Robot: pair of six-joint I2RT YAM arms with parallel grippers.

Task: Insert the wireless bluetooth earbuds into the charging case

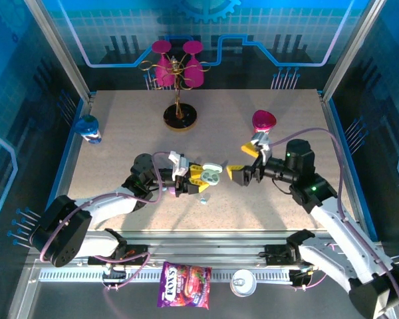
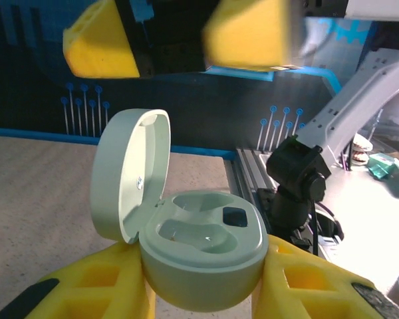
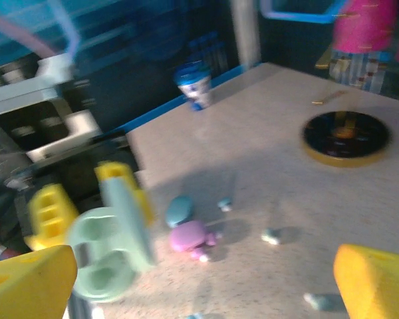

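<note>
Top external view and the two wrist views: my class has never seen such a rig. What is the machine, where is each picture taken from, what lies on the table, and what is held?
Two robot arms are bolted at the near edge of the table. The top view looks down from above and behind them; each wrist view rides on an arm, with its own yellow fingers in frame. The left tool grips an open mint-green charging case. The right tool is open and holds nothing. On the table lie tiny earbuds, a blue case, a pink case, a stand of pink glasses and a blue-and-white cup.
</note>
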